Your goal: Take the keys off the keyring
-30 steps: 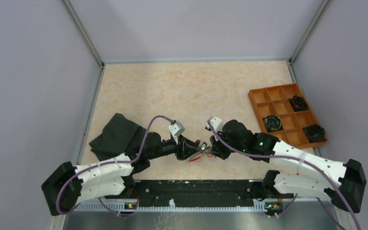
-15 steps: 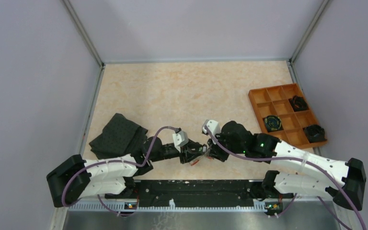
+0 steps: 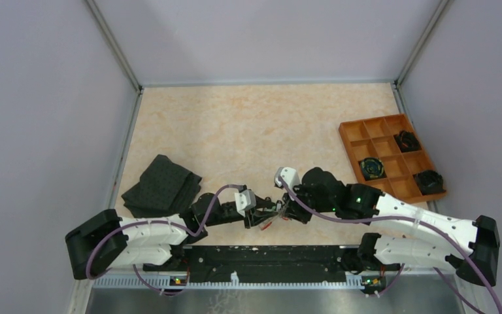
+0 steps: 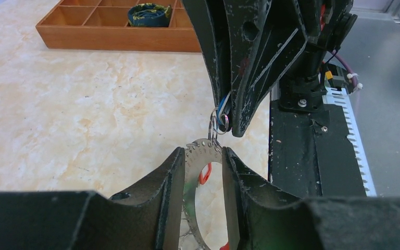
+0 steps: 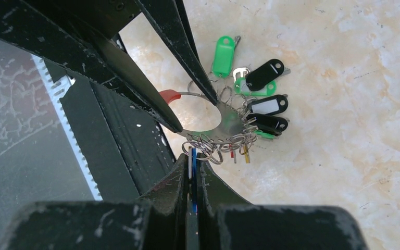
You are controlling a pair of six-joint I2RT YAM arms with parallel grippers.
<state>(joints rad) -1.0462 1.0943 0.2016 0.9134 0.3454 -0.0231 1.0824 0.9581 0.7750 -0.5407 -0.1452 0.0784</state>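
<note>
Tools of both arms meet low over the near edge of the table (image 3: 255, 124), tip to tip, just ahead of the black base rail. The left tool (image 4: 204, 152) stands at a middling width with the keyring (image 4: 203, 150) between its fingers, the ring's perforated metal edge not yet gripped and a red sleeve showing lower down. The right tool (image 5: 192, 161) is closed tight on a blue key (image 5: 192, 169), which hangs by a small split ring from the keyring's rim. From the right wrist, the other keys (image 5: 264, 105), with green, black and white heads, fan out from the far side of the ring and hang above the table. An orange tray (image 3: 348, 139) sits well apart at the right, a black cloth (image 3: 161, 186) at the left.
</note>
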